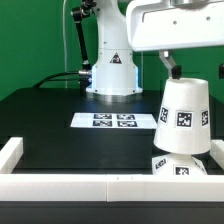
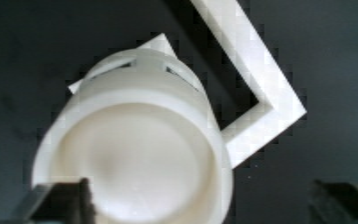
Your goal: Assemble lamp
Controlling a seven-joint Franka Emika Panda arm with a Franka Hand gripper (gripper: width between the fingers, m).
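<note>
The tool [image 2: 194,200] is seen only as two dark fingertips [image 2: 60,200] at the edges of the wrist view, spread either side of the shade's open mouth. The shade [image 1: 184,116] is not gripped. In the exterior view the shade stands upright under the arm, at that view's right, on the lamp base [image 1: 180,164]; the bulb is not seen. The shade is judged to be light, rigid, smooth plastic, likely slippery; its tapered wall is best taken across the upper rim, where the sides are narrowest. The base lies in the corner of a white border rail [image 1: 100,185] on the black desk [image 1: 50,120]. The rail crowds the base closely. The marker board [image 1: 114,120] lies well apart, near the arm's pedestal [image 1: 110,75].
</note>
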